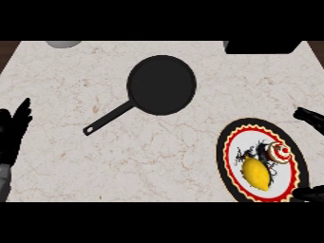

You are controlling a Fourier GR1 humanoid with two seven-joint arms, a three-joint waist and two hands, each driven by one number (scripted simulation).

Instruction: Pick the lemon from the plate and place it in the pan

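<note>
Head view shows the lemon (257, 173) lying on the plate (227, 156) at the lower right of the counter (73, 85). The lemon is bright yellow, oval with tapered ends, its long side running from upper left to lower right, and its skin looks smooth and matte. Just beside its upper end sits a small round thing with red and white rings (279, 152); what it is cannot be told.

The plate is round with a black outer edge, then a red band with a scalloped yellow line, and a white centre carrying a black, scribbly pattern. No writing or label can be read anywhere.

The pan (161, 85) lies well apart from the plate, toward the upper middle of the counter. It is flat black, round and shallow, with a thin straight handle running down to the left and ending in a small loop. Nothing lies in it.

The counter is pale stone, cream with thin brownish veins. A grey rounded thing (64, 43) and a black box-like thing (262, 46) are cut off at the far edge.

The left hand (6, 135) rests at the left edge, fingers straight and pointing up. The right hand (320, 124) is spread around the plate's right side, one finger above and another at the plate's lower edge, holding nothing.
</note>
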